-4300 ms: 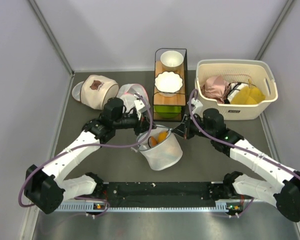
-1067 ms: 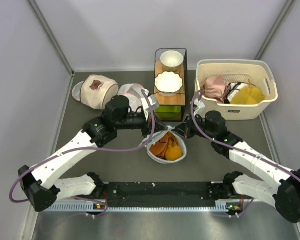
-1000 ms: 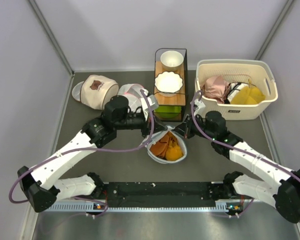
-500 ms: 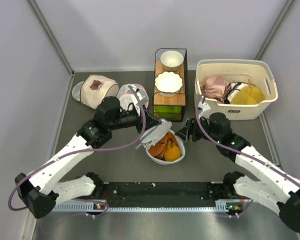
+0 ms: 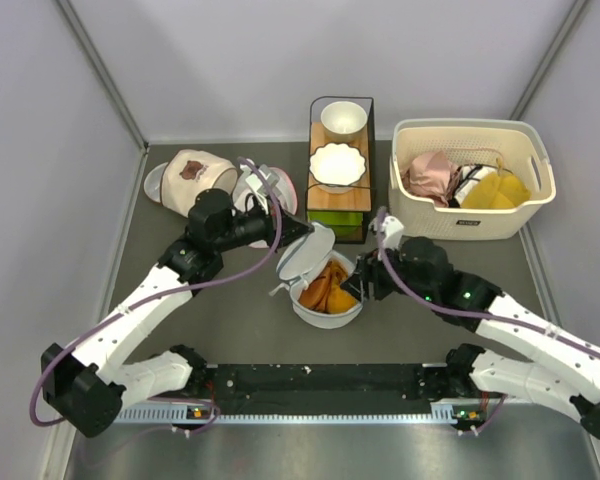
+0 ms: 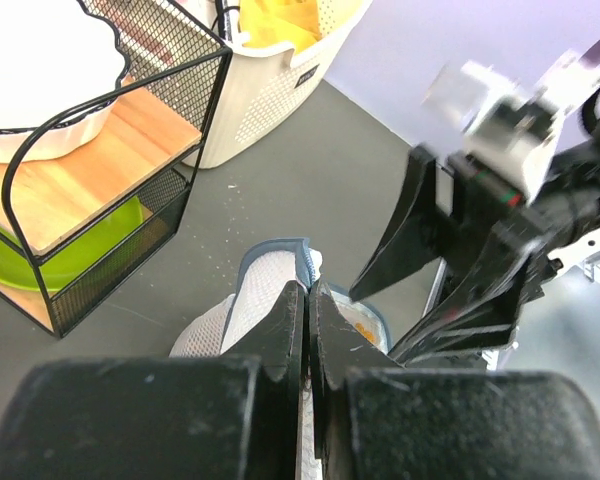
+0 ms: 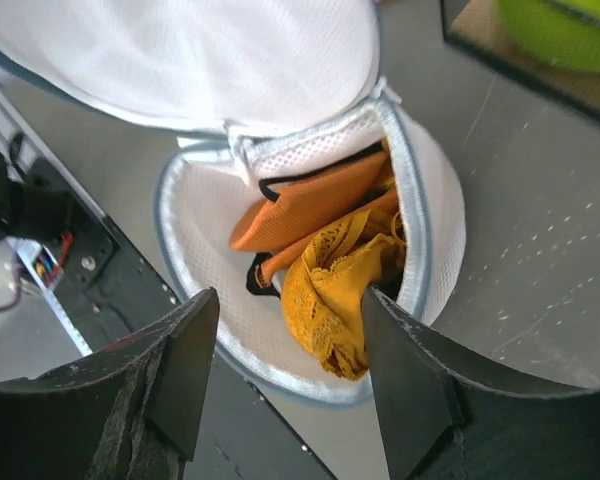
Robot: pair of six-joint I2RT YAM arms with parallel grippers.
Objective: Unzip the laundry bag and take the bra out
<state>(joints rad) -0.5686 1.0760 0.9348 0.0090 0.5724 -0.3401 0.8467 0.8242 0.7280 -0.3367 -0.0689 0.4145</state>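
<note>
The lid (image 5: 308,255) of the laundry bag (image 5: 325,316) is pinched by the left gripper (image 6: 308,300); the right gripper (image 7: 290,300) is held spread above the bra (image 7: 315,215); mesh may be snagged if aim drifts.

Top external: looking down from above, behind the arm bases, over the whole table (image 5: 230,320).
Left wrist: looking closely along the left gripper (image 6: 307,300) toward the rack (image 6: 80,190).
Right wrist: looking closely past the right gripper (image 7: 288,300) into the laundry bag (image 7: 420,220).
Shared: all are showing that bag.
</note>
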